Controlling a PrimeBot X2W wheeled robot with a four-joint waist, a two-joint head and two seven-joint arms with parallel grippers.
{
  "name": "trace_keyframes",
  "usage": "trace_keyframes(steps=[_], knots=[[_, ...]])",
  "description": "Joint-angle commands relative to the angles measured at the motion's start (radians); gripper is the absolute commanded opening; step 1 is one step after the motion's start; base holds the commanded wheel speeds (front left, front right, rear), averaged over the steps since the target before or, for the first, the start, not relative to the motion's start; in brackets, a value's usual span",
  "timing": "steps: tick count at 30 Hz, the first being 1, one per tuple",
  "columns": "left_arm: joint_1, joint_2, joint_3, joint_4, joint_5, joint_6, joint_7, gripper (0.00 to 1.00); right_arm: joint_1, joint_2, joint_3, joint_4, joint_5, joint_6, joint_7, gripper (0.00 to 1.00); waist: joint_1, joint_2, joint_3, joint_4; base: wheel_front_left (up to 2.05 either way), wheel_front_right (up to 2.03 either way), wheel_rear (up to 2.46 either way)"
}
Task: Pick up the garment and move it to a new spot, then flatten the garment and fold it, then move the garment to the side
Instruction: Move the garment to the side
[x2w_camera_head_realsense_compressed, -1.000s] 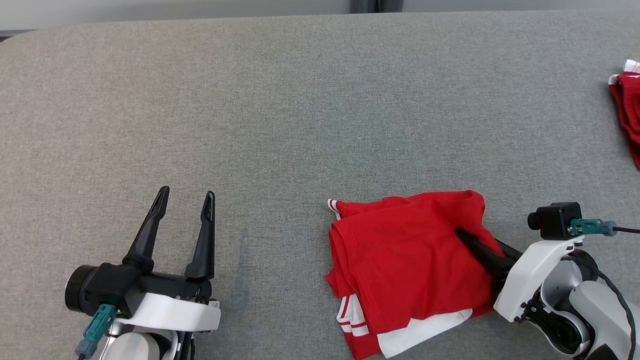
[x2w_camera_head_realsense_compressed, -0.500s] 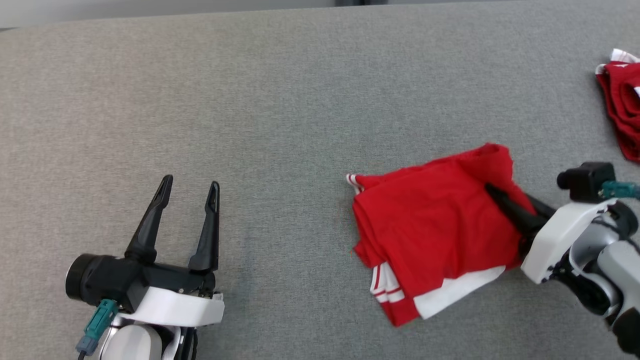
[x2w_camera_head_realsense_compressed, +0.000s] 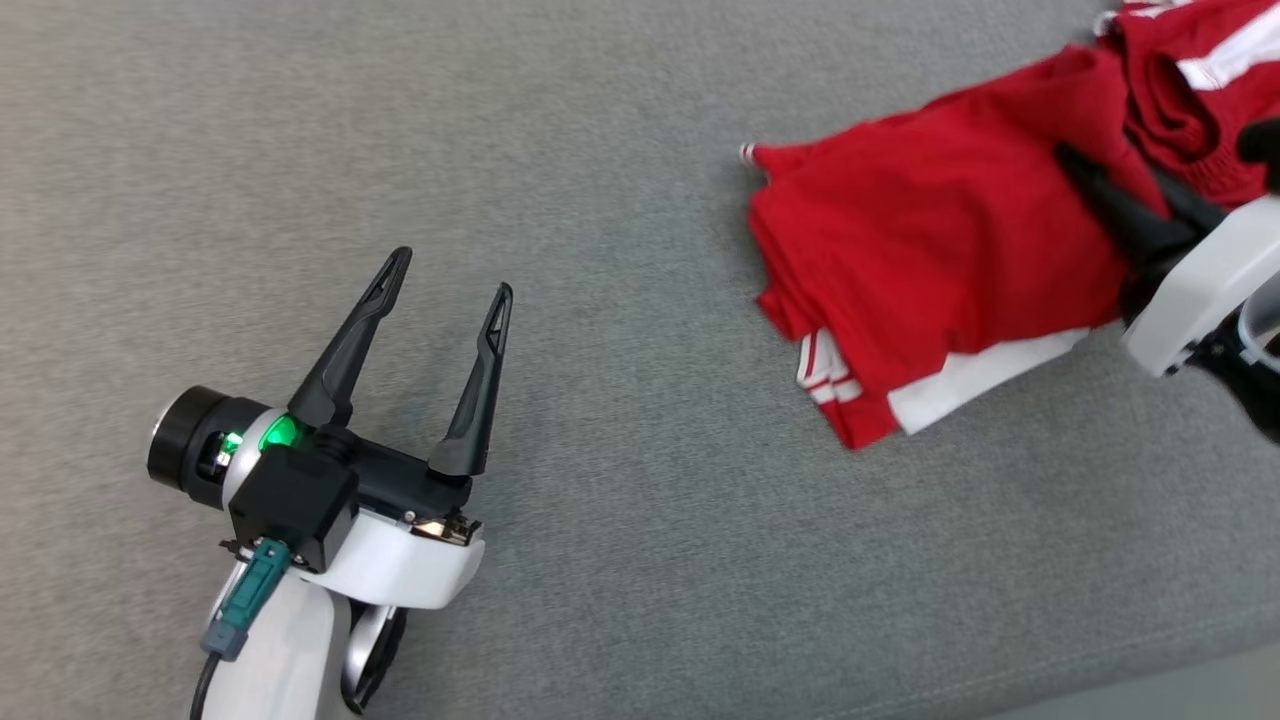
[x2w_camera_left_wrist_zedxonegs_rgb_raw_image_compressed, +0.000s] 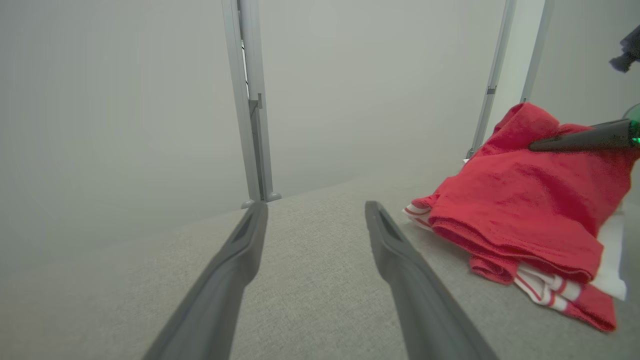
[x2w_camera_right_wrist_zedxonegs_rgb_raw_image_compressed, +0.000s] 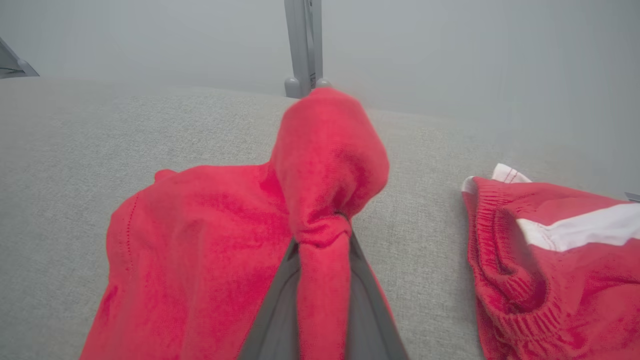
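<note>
On my left gripper (x2w_camera_head_realsense_compressed: 452, 274) I see two long black fingers (x2w_camera_head_realsense_compressed: 345, 350), each tapering to a point with a narrow slot near the tip. Behind them is a black block (x2w_camera_head_realsense_compressed: 295, 505) with a green light (x2w_camera_head_realsense_compressed: 280, 432), a stubby black cylinder (x2w_camera_head_realsense_compressed: 180, 440) with a pale rim, and a teal connector (x2w_camera_head_realsense_compressed: 245, 595) feeding a dark cable (x2w_camera_head_realsense_compressed: 203, 675). The wrist shell (x2w_camera_head_realsense_compressed: 400, 575) is glossy white, with a small metallic patch, possibly screws. My right gripper (x2w_camera_head_realsense_compressed: 1110, 185) has matching dark fingers and a white casing (x2w_camera_head_realsense_compressed: 1200, 285).
</note>
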Motion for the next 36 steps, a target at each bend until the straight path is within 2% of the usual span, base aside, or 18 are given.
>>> trace_keyframes(steps=[1, 8, 13, 17, 20, 26, 36], knots=[[-0.023, 0.015, -0.002, 0.000, 0.005, -0.004, -0.004, 1.00, -0.031, -0.012, -0.007, 0.009, 0.001, 0.000, 0.001, 0.00, 0.0000, 0.0000, 0.057, -0.059, 0.00, 0.00, 0.00], [-0.044, 0.056, -0.020, 0.008, 0.007, -0.005, -0.004, 1.00, -0.120, -0.056, -0.011, 0.059, 0.004, 0.000, -0.015, 0.00, 0.0000, 0.0000, 0.122, -0.125, 0.00, 0.00, 0.00], [-0.054, 0.085, -0.018, -0.005, 0.015, -0.004, -0.004, 1.00, -0.172, -0.112, 0.003, 0.108, -0.058, 0.000, -0.016, 0.00, 0.0000, 0.0000, 0.154, -0.141, 0.00, 0.00, 0.00], [-0.069, 0.128, -0.087, -0.017, 0.060, -0.004, -0.003, 1.00, -0.212, -0.147, -0.017, 0.151, -0.094, 0.000, -0.022, 0.00, 0.0000, 0.0000, 0.176, -0.148, 0.00, 0.00, 0.00], [-0.079, 0.138, -0.117, -0.020, 0.066, 0.001, -0.001, 1.00, -0.246, -0.163, -0.040, 0.196, -0.135, 0.000, -0.025, 0.00, 0.0000, 0.0000, 0.187, -0.151, 0.00, 0.00, 0.00], [-0.099, 0.143, -0.156, -0.025, 0.054, 0.015, -0.001, 1.00, -0.318, -0.145, -0.074, 0.332, -0.277, 0.000, -0.017, 0.00, 0.0000, 0.0000, 0.212, -0.140, 0.00, 0.00, 0.00], [-0.104, 0.168, -0.149, -0.013, 0.040, 0.039, 0.002, 1.00, -0.365, -0.097, -0.111, 0.517, -0.446, 0.000, -0.032, 0.00, 0.0000, 0.0000, 0.246, -0.106, 0.00, 0.00, 0.00]])
